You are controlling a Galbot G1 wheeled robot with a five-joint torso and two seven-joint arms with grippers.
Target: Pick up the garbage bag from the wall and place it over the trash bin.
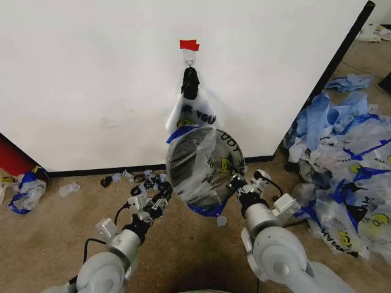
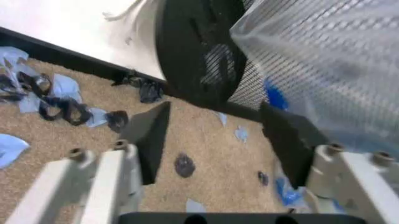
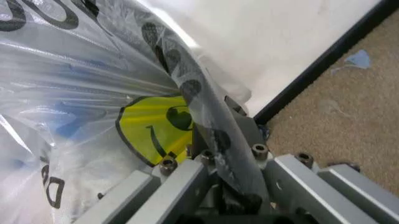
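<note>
The black mesh trash bin (image 1: 190,166) is held tipped, off the floor, by the white wall (image 1: 91,79), with the see-through garbage bag (image 1: 214,160) stretched over it. My right gripper (image 1: 236,182) is at the bin's right side. It is shut on a fold of the garbage bag (image 3: 156,126) near the yellow smiley print, right gripper (image 3: 219,156). My left gripper (image 1: 161,193) sits low at the bin's left side. It is open, left gripper (image 2: 218,140), and nothing lies between its pads (image 2: 149,135). The bare mesh of the bin (image 2: 199,51) and the plastic (image 2: 324,60) are just ahead of it. Another bag (image 1: 190,113) hangs from the hook (image 1: 190,61) under red tape (image 1: 189,44).
A big heap of blue-and-white bags (image 1: 348,165) covers the floor on the right. Black and blue scraps (image 1: 131,178) lie along the black baseboard (image 1: 110,171). A loose bag (image 1: 24,190) and a red object (image 1: 11,159) are at far left. Carpet (image 1: 189,256) lies in front.
</note>
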